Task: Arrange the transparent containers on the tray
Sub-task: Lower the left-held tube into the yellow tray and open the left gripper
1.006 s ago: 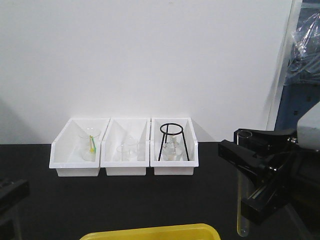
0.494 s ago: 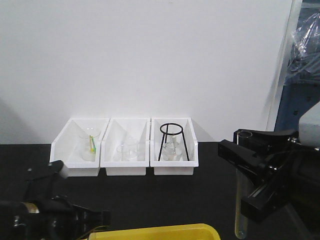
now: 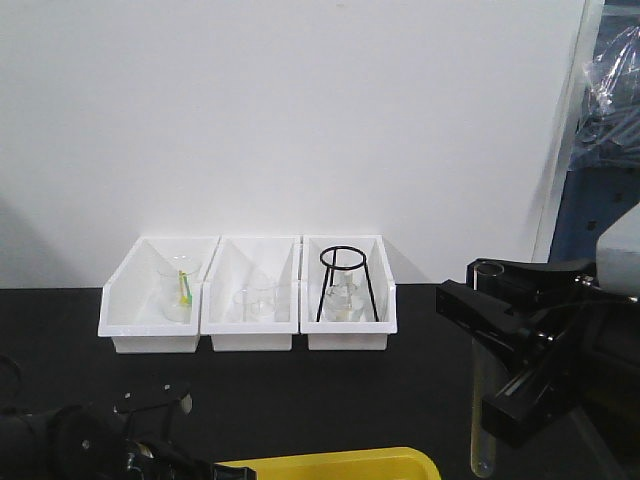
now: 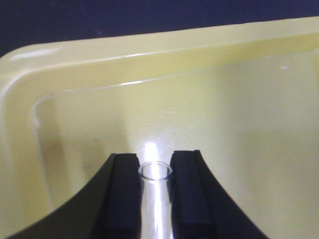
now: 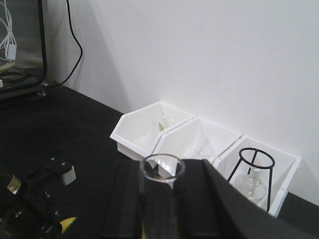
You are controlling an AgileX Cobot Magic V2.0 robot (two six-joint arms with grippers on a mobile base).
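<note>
The left gripper grips a long clear glass test tube with its long axis running 6 to 12 o'clock. The tube's open rim leads over the floor of the shallow bright-yellow plastic tray, so this gripper is the nearer. The right gripper clasps a second test tube upright beyond the tray's 3 o'clock end. Half a second earlier the left gripper sat higher.

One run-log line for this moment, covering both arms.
left gripper: shut on left test tube, aimed into tray | right gripper: shut on right test tube, upright, off tray
</note>
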